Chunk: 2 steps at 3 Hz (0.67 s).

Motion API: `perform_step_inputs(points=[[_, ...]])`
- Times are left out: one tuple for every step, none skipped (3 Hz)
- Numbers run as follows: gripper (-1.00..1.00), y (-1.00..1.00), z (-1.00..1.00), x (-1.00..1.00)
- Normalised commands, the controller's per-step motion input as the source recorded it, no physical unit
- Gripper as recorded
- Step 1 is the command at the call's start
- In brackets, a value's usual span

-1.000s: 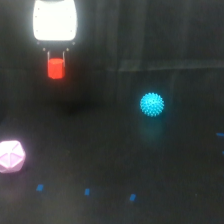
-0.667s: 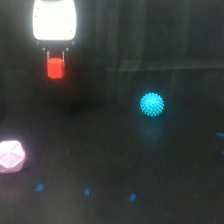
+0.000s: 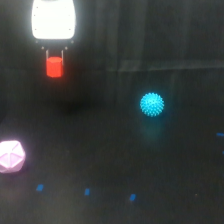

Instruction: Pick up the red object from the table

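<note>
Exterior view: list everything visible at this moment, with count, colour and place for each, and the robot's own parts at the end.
red object: one, bright red-orange, upper left, between the gripper's fingers, above a dark shadow on the table
spiky ball: one, cyan, right of centre on the table
polyhedron: one, pale pink, at the left edge on the table
blue marks: a few, small, along the lower part and right edge
table: one, nearly black
gripper: one, white body overexposed, top left, shut on the red object
</note>
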Motion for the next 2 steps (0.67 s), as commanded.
perform_step_inputs(points=[[-1.0, -0.05, -0.02, 0.01], [-0.98, -0.11, 0.0, -0.08]])
